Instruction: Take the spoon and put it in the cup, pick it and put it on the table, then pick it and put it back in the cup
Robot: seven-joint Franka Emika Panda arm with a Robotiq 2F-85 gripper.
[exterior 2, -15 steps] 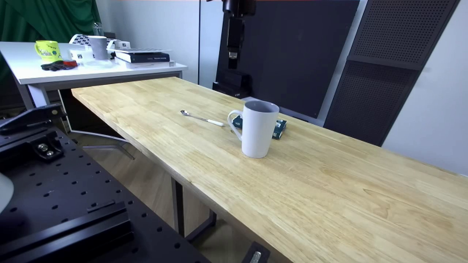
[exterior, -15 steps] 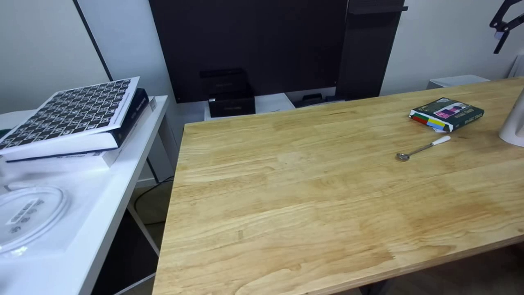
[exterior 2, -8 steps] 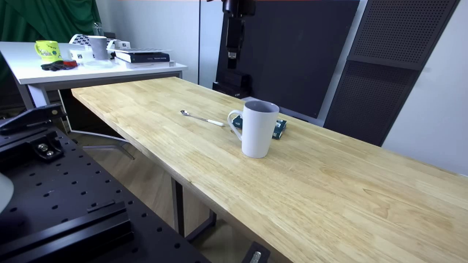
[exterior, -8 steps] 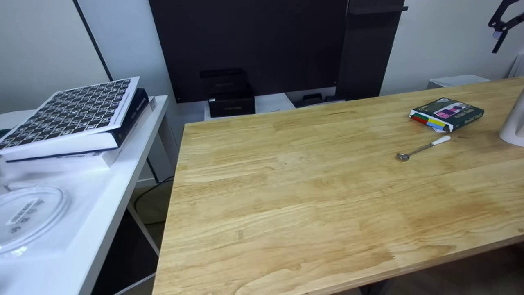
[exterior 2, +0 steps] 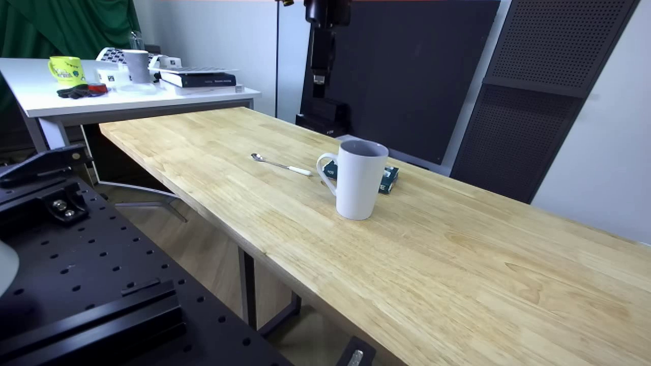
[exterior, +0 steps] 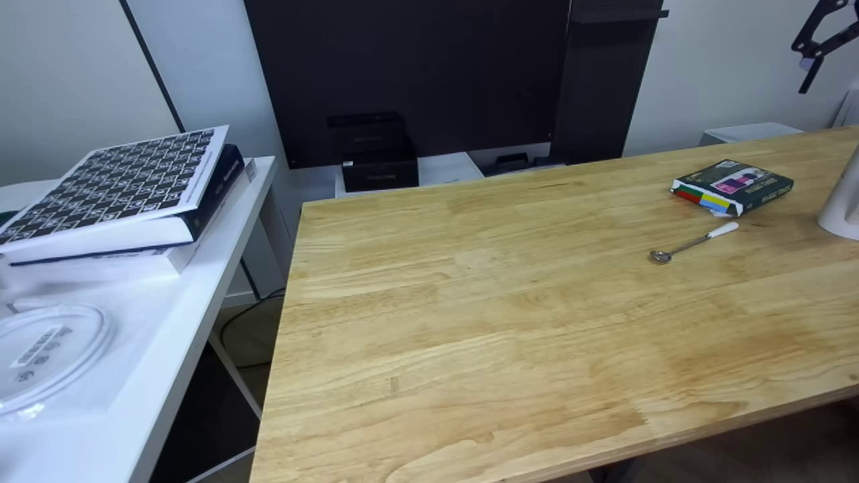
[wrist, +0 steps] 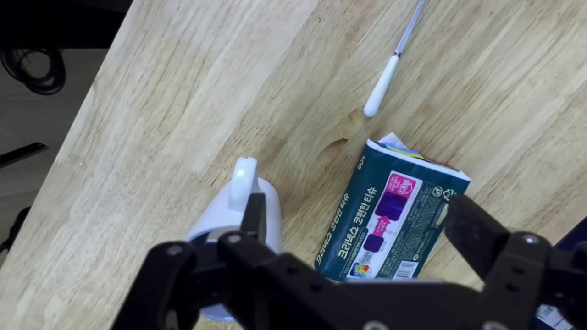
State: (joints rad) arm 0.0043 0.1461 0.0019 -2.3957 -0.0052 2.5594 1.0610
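Note:
The spoon (exterior: 723,230) lies flat on the wooden table (exterior: 470,322), with a silvery bowl and a white handle end. It shows whole in an exterior view (exterior 2: 300,171); in the wrist view its handle (wrist: 381,87) shows and its bowl is out of view. The white cup (exterior 2: 360,183) stands upright near the spoon's handle end; it shows partly in the wrist view (wrist: 215,211), behind a finger, and is cut off in an exterior view (exterior: 842,208). My gripper (wrist: 357,208) is open and empty, high above the table; it also shows in an exterior view (exterior 2: 319,86).
A flat dark green box (wrist: 367,224) lies beside the cup and the spoon's handle end. A white side table with stacked books (exterior: 121,191) stands at the table's far end. A black perforated base (exterior 2: 127,284) lies along the table's long edge.
My gripper has moved a little to the left and slightly down in both exterior views. The spoon, the cup and the box have not moved.

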